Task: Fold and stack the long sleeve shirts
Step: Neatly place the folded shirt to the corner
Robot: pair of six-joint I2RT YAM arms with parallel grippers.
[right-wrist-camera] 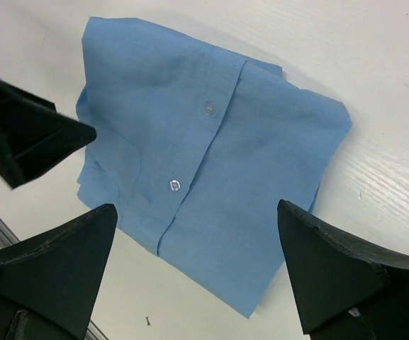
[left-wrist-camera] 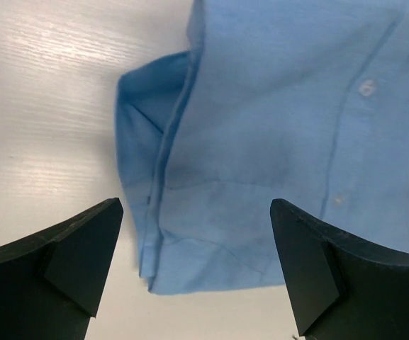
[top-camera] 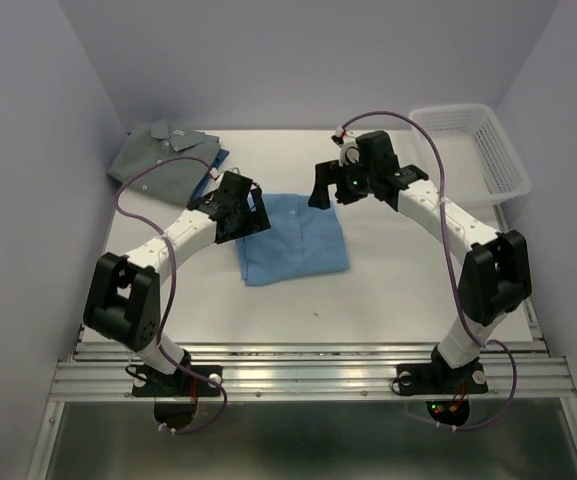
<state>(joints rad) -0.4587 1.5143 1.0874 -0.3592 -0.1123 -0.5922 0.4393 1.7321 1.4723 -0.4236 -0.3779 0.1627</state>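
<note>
A light sky-blue long sleeve shirt [top-camera: 295,240] lies folded into a rectangle on the middle of the white table, button placket up. My left gripper [top-camera: 251,212] hovers open over its left edge; in the left wrist view the shirt [left-wrist-camera: 282,120] and its folded corner lie between and beyond the gripper [left-wrist-camera: 195,207], untouched. My right gripper [top-camera: 322,188] hangs open above the shirt's far right corner, and the right wrist view shows the shirt [right-wrist-camera: 211,156] below the gripper [right-wrist-camera: 195,209]. A grey-green folded shirt [top-camera: 163,160] lies at the back left on a darker blue one [top-camera: 222,158].
A white mesh basket [top-camera: 473,150] stands at the back right corner. Purple-grey walls close in the table on the left, back and right. The left arm's black fingers [right-wrist-camera: 30,134] show at the left of the right wrist view. An aluminium rail [top-camera: 308,375] runs along the near edge.
</note>
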